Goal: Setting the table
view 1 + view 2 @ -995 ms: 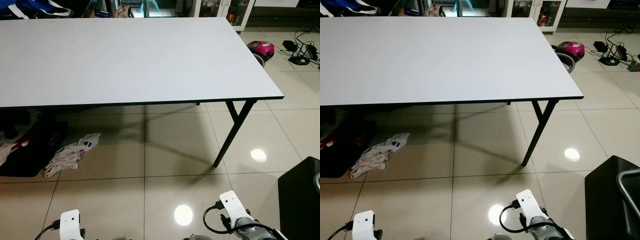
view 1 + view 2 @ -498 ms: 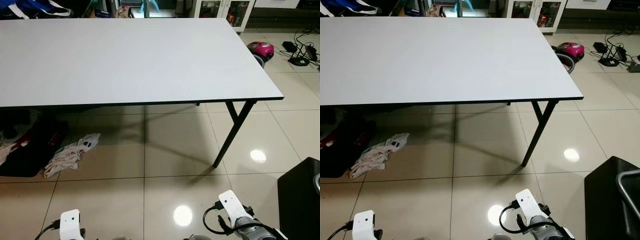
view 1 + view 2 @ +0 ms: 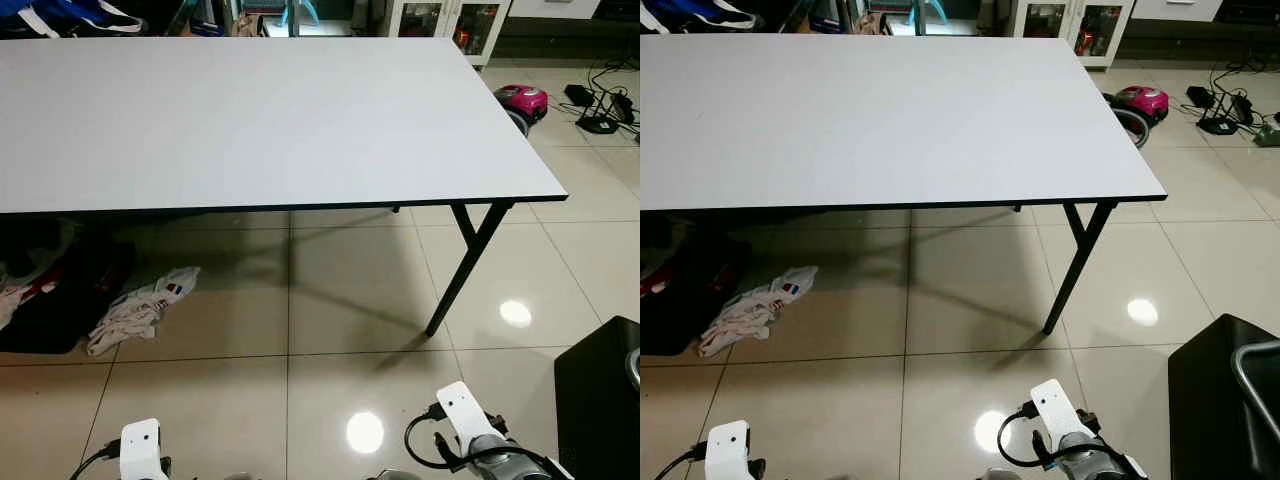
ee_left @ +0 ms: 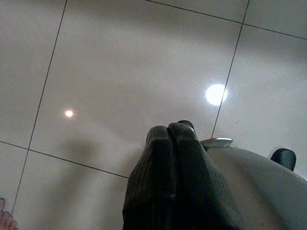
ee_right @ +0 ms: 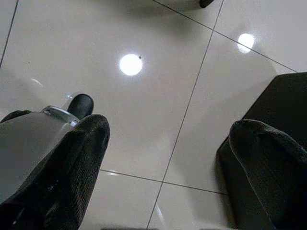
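Left hand hanging low over the floor tiles, fingers pressed together; right hand likewise low, fingers spread wide, gripping nothing. Ahead at 12 o'clock, white desk with bare top, no tableware laid. Step in hand judged to be fetching: best done by locating dishes first, then carrying them level to the near edge, keeping clear of the black desk leg at 1 o'clock. No containers visible; dark box-like object at 4 o'clock, contents unclear. Crumpled cloth under desk at 10 o'clock.
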`<state>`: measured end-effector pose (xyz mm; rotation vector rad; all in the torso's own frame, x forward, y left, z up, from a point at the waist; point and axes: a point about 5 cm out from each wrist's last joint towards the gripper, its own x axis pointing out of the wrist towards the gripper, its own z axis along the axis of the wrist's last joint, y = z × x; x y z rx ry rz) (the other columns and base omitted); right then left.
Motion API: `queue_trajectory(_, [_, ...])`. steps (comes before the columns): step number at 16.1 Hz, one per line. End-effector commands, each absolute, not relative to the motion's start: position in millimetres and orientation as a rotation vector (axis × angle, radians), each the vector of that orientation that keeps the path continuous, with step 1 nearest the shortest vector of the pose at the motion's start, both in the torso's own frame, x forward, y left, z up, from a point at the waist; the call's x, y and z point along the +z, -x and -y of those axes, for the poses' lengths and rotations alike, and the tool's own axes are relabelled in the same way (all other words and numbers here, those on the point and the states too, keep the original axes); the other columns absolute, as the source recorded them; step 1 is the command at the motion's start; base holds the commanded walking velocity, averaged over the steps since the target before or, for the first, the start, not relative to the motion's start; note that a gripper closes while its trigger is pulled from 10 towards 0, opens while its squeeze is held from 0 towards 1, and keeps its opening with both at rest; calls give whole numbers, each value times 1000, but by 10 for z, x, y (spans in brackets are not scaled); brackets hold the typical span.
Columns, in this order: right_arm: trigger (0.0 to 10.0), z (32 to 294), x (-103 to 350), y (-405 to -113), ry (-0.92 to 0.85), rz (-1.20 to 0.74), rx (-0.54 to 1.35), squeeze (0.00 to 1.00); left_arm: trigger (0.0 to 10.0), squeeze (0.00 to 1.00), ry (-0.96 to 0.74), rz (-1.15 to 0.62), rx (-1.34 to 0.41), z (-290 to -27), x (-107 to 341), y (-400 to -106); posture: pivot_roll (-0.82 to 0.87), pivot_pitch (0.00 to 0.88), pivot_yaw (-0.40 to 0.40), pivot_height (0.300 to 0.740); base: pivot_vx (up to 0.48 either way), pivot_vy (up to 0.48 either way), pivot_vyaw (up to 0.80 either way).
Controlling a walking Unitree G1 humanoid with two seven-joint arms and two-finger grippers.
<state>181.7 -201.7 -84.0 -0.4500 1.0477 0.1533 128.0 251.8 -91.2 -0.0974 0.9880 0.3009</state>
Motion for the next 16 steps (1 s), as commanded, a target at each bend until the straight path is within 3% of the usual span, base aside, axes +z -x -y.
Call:
queue_trajectory(1, [10000,2017,-841,-1818,431,-1053,132,0,10000,0,100,-1005,296,-2505,-927,-1255,-43,45,-2,740,0,476,0])
queue_trajectory(16, [10000,2074,-837,-1806,414,-1052,100,0,10000,0,97,-1017,281,-2502,-925,-1274,-49,52,6,740,0,480,0])
